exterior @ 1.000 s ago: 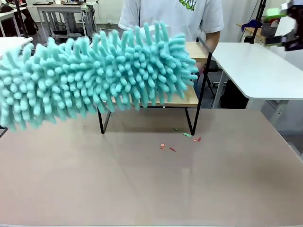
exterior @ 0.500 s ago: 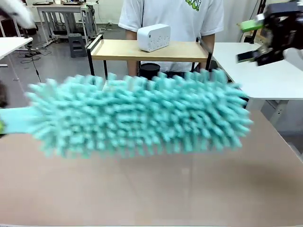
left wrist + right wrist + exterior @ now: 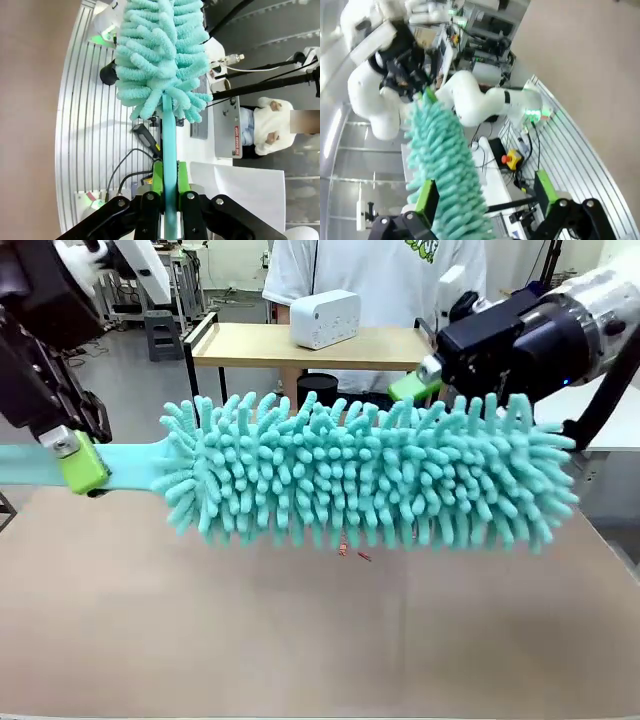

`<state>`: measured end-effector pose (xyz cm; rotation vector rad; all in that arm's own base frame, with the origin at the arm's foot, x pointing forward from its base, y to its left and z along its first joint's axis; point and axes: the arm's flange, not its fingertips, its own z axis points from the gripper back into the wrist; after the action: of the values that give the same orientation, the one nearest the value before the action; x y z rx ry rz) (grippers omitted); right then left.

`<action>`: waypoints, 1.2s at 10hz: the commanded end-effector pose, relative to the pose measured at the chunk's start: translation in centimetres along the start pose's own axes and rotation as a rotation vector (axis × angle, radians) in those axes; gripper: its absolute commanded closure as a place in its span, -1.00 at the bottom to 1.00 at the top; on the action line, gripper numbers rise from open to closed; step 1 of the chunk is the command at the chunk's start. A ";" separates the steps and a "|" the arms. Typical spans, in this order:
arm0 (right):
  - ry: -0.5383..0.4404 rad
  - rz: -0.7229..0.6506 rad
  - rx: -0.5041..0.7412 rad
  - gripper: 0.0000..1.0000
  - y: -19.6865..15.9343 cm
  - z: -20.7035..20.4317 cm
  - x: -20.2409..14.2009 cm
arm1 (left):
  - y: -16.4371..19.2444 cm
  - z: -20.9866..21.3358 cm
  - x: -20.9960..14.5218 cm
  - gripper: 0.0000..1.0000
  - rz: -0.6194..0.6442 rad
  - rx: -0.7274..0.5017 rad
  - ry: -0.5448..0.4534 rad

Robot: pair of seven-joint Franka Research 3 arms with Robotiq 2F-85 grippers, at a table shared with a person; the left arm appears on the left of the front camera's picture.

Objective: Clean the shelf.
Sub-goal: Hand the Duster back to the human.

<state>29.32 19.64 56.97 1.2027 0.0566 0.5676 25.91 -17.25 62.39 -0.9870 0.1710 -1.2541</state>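
My left gripper (image 3: 78, 462) is shut on the flat teal handle (image 3: 170, 150) of a fluffy teal duster (image 3: 370, 475). The duster hangs level over the brown table, in front of the shelf (image 3: 250, 344). I see the shelf's top wooden board and black frame; the duster hides its lower board. In the left wrist view my left gripper (image 3: 170, 192) pinches the handle between its green pads. My right gripper (image 3: 422, 380) hovers open just above the duster's far end. In the right wrist view the duster (image 3: 445, 165) passes beside one of that gripper's green fingers (image 3: 427, 196).
A white box-shaped device (image 3: 325, 318) stands on the shelf's top board. A person in a white T-shirt (image 3: 375, 275) stands behind the shelf. Small scraps (image 3: 352, 553) lie on the brown table (image 3: 300, 640) under the duster. A white side table (image 3: 615, 430) is at right.
The duster has swung to the right, now level in front of the shelf. My left arm has come into view at left; my right gripper has moved in over the duster's tip.
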 end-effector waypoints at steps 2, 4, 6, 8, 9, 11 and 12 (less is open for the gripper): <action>0.148 0.038 0.047 -1.00 0.1 1.0 -1.7 | 1.2 0.9 -0.5 0.75 0.026 -0.035 -0.043; 0.191 0.038 0.065 -1.00 -0.3 1.1 -2.2 | 1.7 1.1 -0.4 0.75 0.041 -0.040 -0.051; 0.180 0.038 0.068 -1.00 -0.5 1.1 -2.3 | 1.9 0.8 -0.4 0.75 0.043 -0.052 -0.043; 0.168 0.056 0.070 -1.00 -0.3 1.3 -2.3 | 1.9 0.6 -0.5 0.75 0.042 -0.057 -0.031; 0.178 0.069 0.096 0.20 -0.2 1.4 -2.2 | 1.9 0.6 -0.5 0.75 0.044 -0.056 -0.038; 0.207 0.053 0.116 1.00 -0.2 1.4 -2.2 | 2.2 0.8 -0.7 0.75 0.064 -0.054 -0.055; 0.205 0.043 0.116 0.29 -0.3 1.4 -2.1 | 2.2 0.8 -0.7 0.75 0.065 -0.054 -0.059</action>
<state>27.49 17.76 56.26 1.2406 0.2311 0.7183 27.88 -16.31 60.92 -1.0242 0.2005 -1.1948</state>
